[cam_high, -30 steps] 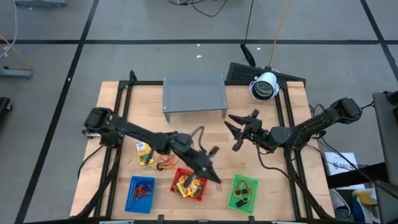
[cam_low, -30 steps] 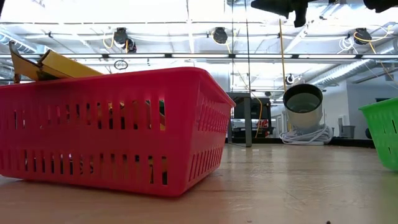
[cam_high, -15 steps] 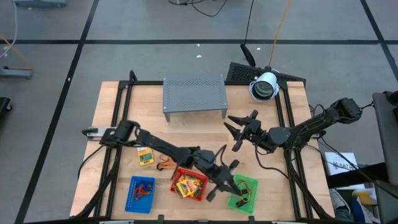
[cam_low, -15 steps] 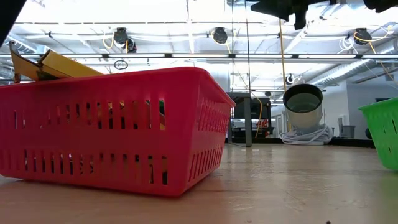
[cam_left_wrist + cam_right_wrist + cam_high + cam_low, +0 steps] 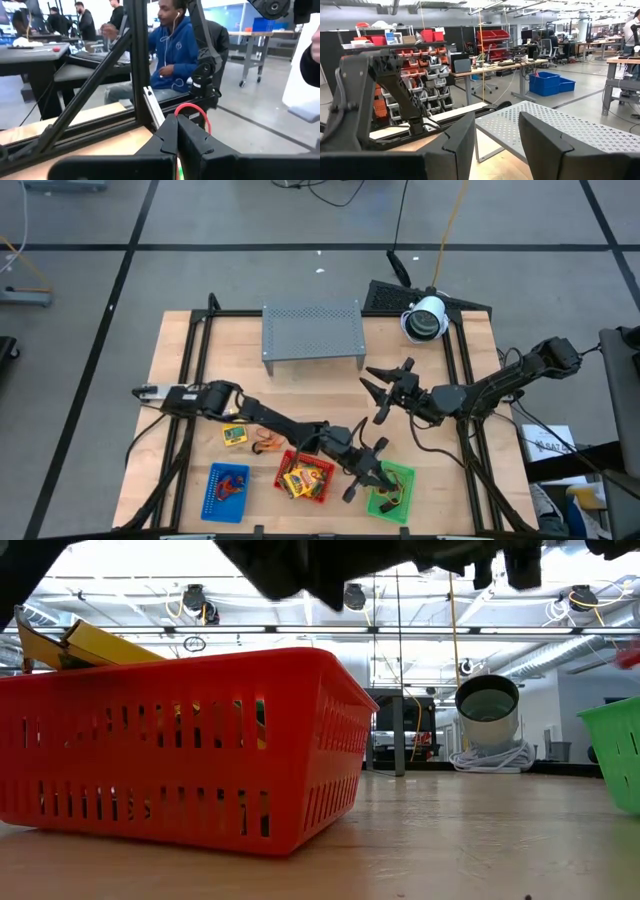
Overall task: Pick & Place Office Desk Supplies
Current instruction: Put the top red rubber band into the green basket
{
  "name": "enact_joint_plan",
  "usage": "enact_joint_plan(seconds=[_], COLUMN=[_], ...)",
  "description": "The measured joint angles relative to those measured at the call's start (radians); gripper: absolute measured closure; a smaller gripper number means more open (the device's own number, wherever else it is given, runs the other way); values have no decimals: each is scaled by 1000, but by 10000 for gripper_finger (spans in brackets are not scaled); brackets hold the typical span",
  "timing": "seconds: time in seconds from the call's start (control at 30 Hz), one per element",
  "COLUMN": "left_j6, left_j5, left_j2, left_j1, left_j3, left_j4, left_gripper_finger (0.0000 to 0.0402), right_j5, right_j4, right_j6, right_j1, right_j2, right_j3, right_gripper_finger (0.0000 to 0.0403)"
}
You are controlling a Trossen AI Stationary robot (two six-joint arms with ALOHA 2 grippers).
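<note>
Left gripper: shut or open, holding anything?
Shut. The left gripper has its fingers pressed together, pinching a red rubber-band loop; from above it sits at the green tray.

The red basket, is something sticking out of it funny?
Yes. In the low view a yellow packet pokes up tilted over the rim of the red basket instead of lying flat inside. Another yellow packet lies loose on the table, outside any tray.

Rack (image 5: 312,332) at table (image 5: 180,345) rear centre. Three trays along front edge: left tray (image 5: 226,491), middle tray (image 5: 305,477), right tray (image 5: 391,490). Packet (image 5: 235,436) behind left tray; rubber-band loops (image 5: 267,445) beside it.
</note>
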Motion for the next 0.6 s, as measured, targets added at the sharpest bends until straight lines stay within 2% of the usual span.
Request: enact_joint_plan(seconds=[0.33, 0.6], left_j6=[-55, -67], left_j5=[-47, -48], left_j2=[128, 246], left_j1=[27, 28], left_j3=[33, 153], left_j4=[92, 13], left_gripper_finger=[399, 397], right_j5=[-52, -53], right_j4=[8, 12], right_j6=[22, 34], right_j1=[0, 0], right_j2=[-5, -5], right_j3=[0, 0], right_gripper_finger=[261, 261])
